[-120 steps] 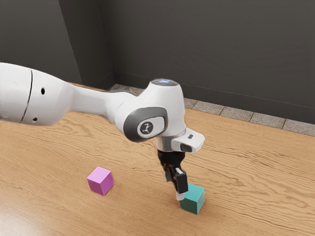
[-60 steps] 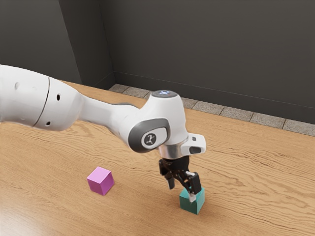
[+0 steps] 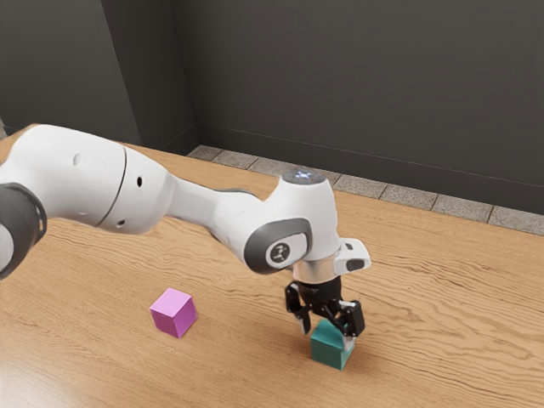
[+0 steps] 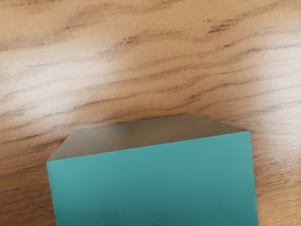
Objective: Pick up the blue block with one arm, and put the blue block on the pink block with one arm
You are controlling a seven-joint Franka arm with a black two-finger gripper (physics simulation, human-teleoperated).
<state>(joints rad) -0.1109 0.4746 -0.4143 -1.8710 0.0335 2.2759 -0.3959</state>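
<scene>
Blue block (image 3: 331, 349) sits directly beneath the wide-spread hand (image 3: 328, 329).

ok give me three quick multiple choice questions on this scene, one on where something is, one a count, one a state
1. In the exterior view, where is the pink block from the blue block?
A. on top of it
B. to its left, apart
C. touching its right side

2. How many blocks are on the table?
A. one
B. two
C. three

3. What state is the blue block in?
A. resting on the table
B. lifted in the air
C. stacked on the pink block

Answers:
1 B, bare wood lies between the two.
2 B, one pink and one blue are there.
3 A, its base meets the wood, with the open claw low over its top.
</scene>
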